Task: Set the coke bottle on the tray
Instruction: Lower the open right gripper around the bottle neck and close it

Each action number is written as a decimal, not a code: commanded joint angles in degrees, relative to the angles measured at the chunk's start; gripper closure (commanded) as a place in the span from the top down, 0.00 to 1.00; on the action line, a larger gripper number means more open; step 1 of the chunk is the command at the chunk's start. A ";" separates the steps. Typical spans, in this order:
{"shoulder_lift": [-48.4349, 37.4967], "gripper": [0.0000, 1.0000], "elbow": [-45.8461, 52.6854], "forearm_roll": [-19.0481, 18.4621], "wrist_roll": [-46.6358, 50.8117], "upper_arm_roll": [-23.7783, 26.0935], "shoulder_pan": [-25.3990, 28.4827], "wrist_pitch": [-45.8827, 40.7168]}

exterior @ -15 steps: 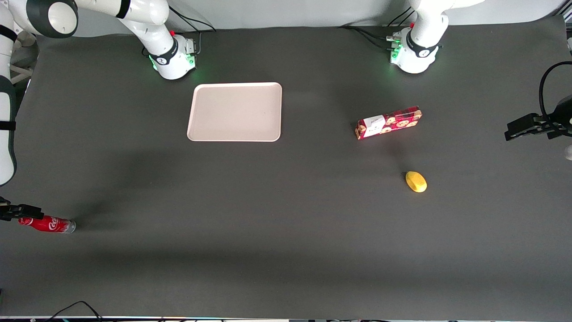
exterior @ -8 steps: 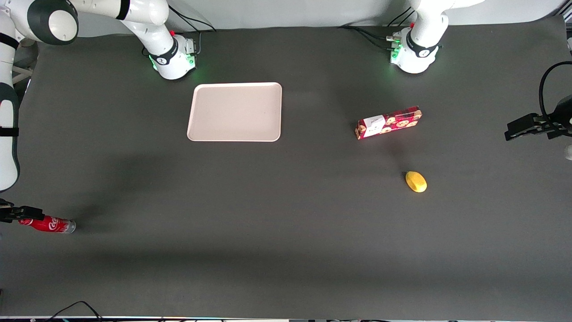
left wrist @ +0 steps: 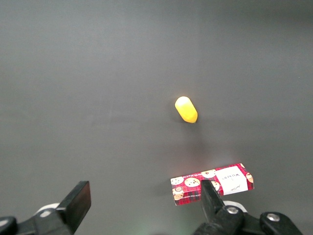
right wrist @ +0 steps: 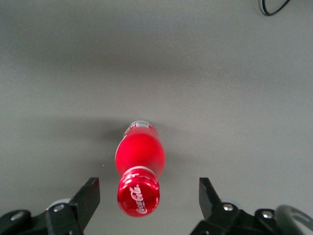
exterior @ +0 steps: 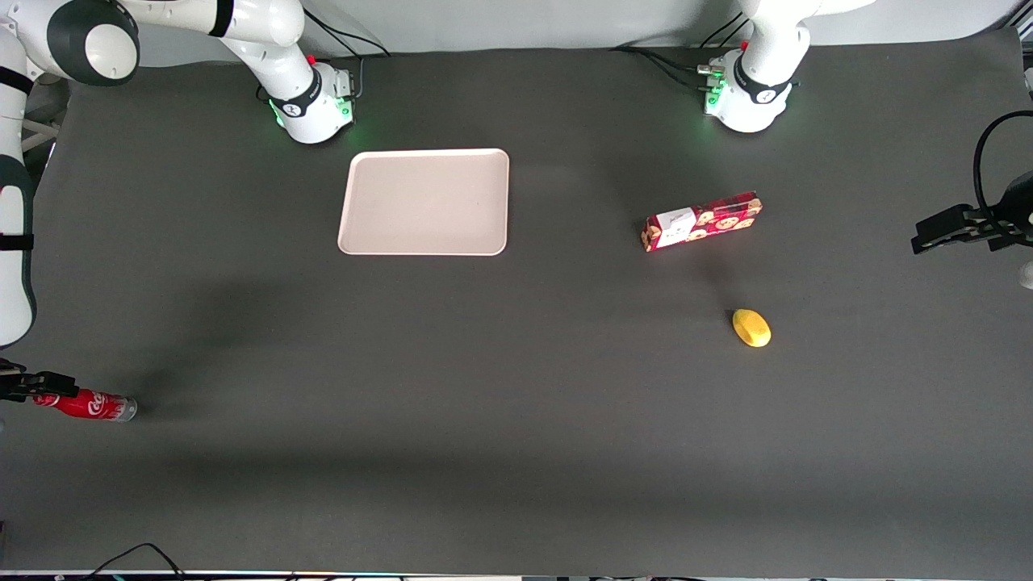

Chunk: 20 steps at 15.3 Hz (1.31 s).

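Observation:
The coke bottle (exterior: pixel 85 403) is a small red bottle with a silvery base. It stands on the dark mat at the working arm's end of the table, nearer the front camera than the tray. In the right wrist view its red cap (right wrist: pixel 138 197) with white script faces the camera. My gripper (exterior: pixel 32 386) hovers over the bottle's top, open. Its two black fingers (right wrist: pixel 89 193) flank the cap with a gap on each side, touching nothing. The pale pinkish tray (exterior: pixel 425 202) lies flat near the working arm's base, with nothing on it.
A red snack box (exterior: pixel 702 221) and a yellow lemon-like object (exterior: pixel 751 328) lie toward the parked arm's end of the table; both also show as the box (left wrist: pixel 212 183) and yellow object (left wrist: pixel 186 109). A cable (right wrist: pixel 274 6) lies on the mat past the bottle.
The working arm has shifted slightly and the gripper has crept a little lower around the bottle's cap. The bottle has stayed where it was.

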 commanded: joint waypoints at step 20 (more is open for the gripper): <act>1.56 0.37 2.04 -0.20 -0.17 0.74 -0.01 0.56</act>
